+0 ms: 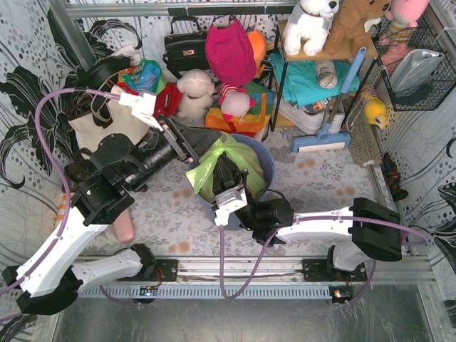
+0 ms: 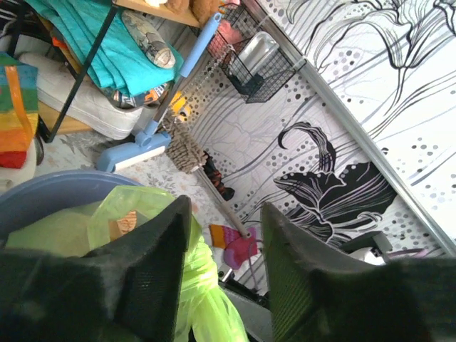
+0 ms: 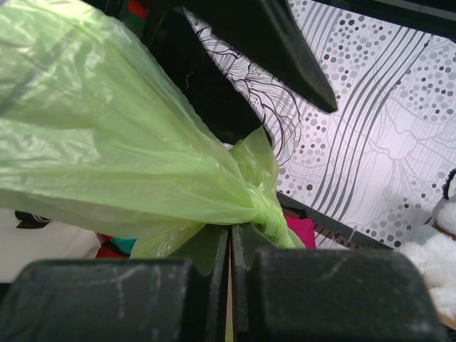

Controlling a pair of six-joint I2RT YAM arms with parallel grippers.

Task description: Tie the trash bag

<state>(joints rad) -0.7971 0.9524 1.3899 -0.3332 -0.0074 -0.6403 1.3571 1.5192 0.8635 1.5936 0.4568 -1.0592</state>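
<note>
At the table's centre, one thin translucent lime-green plastic trash bag [image 1: 239, 160] sits in one round blue-grey plastic bin [image 1: 267, 160]. Its neck is gathered into one knot [image 3: 260, 203], so the tying looks mostly done; a final cinch and release seem left. Of the two claws, the right gripper [image 3: 229, 239] is pinched closed on the bag's film just beside that knot, while the left gripper [image 2: 224, 214] stands partly wide, holding nothing.

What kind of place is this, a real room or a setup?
Probably a staged robot test cell dressed as a cluttered home corner: printed wall panels in a metal frame, plush toys on a shelf, a mop, and a bin holding the trash bag.
</note>
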